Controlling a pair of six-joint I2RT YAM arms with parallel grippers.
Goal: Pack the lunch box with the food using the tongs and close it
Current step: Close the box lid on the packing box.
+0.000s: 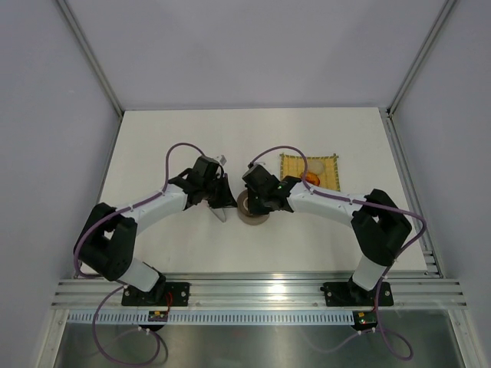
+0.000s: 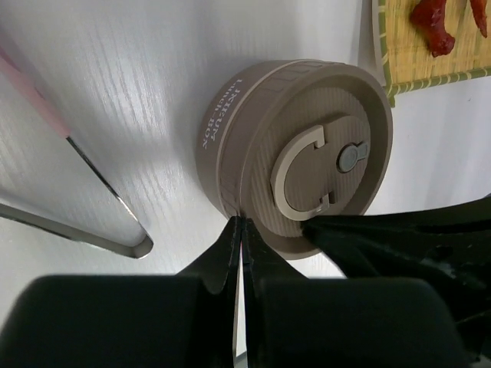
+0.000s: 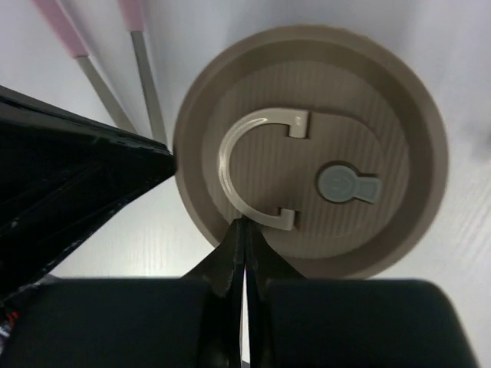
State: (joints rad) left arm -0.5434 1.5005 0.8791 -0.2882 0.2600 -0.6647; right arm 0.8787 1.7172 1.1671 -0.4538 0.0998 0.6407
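Note:
The lunch box (image 2: 230, 146) stands on the white table with its grey-brown lid (image 3: 399, 100) on top, ring handle (image 3: 230, 165) lying flat. My left gripper (image 2: 242, 222) is shut, its tips against the box's left side. My right gripper (image 3: 245, 222) is shut, with its tips at the ring handle's edge and nothing between them. The tongs (image 2: 100, 192) lie on the table just left of the box, pink-sleeved arms (image 3: 138, 69) spread. Food remains on the yellow mat (image 1: 309, 170): a cream ball (image 1: 318, 165), an orange bit (image 1: 311, 179) and red bits (image 2: 433, 31). The box's contents are hidden.
Both arms meet over the lunch box (image 1: 251, 211) at the table's middle. The mat lies right of the box, toward the back. An aluminium frame rail (image 1: 253, 291) runs along the near edge, and white walls enclose the table.

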